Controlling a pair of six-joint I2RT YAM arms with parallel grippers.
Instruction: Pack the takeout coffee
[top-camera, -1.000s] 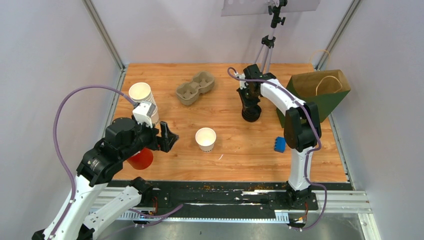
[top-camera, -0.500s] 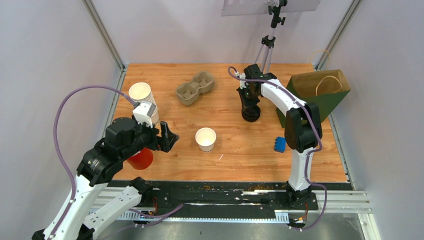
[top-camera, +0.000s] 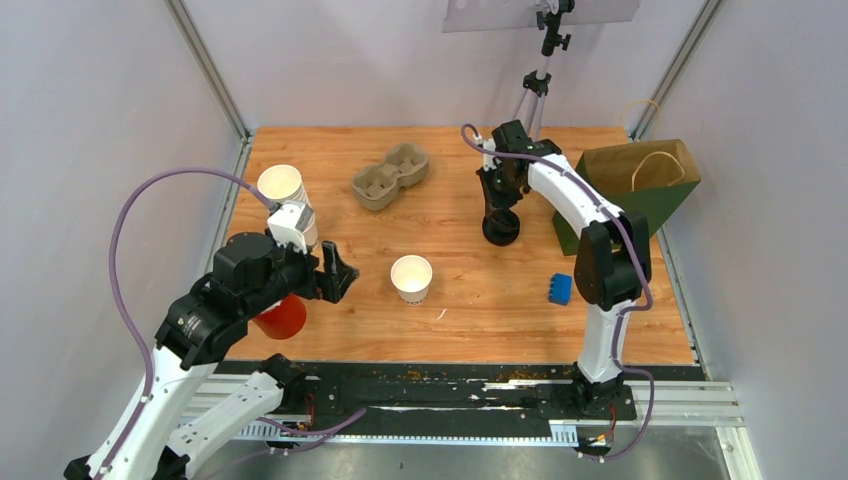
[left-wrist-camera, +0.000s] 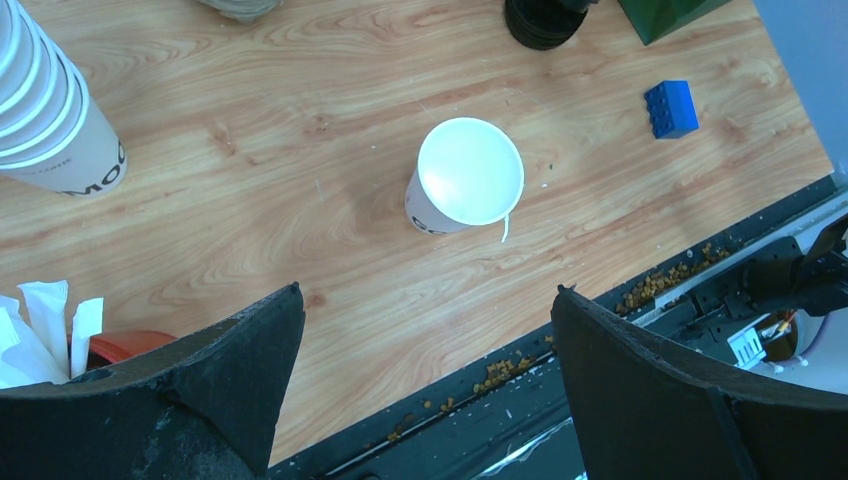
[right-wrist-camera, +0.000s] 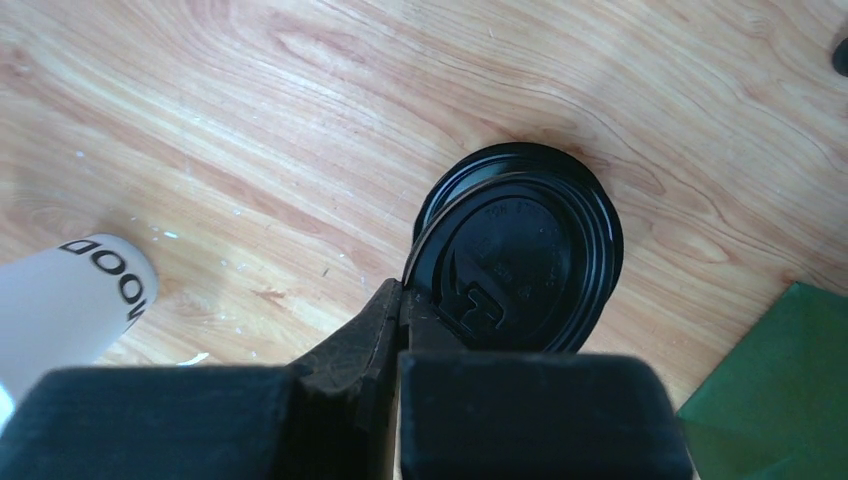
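Observation:
The takeout coffee cup (top-camera: 411, 278), white-sided and without a lid, stands upright mid-table; from the left wrist its cream inside (left-wrist-camera: 468, 175) shows. My left gripper (top-camera: 335, 272) hangs open to the cup's left, nothing between its fingers (left-wrist-camera: 428, 292). Further back, my right gripper (top-camera: 497, 200) is shut on the rim of a black lid (right-wrist-camera: 510, 260). It holds that lid tilted just above the black lids (top-camera: 501, 230) left on the table. The pinch (right-wrist-camera: 405, 292) is at the lid's near-left edge.
A cardboard two-cup carrier (top-camera: 390, 175) lies at the back. A green paper bag (top-camera: 640, 185) stands at the right edge. Stacked white cups (top-camera: 285, 195) and a red cup of white paper napkins (top-camera: 283, 318) are by the left arm. A blue brick (top-camera: 560, 288) lies near right.
My right gripper has risen a little off the lid pile, taking one black lid up with it. The left arm and the white cup have not moved.

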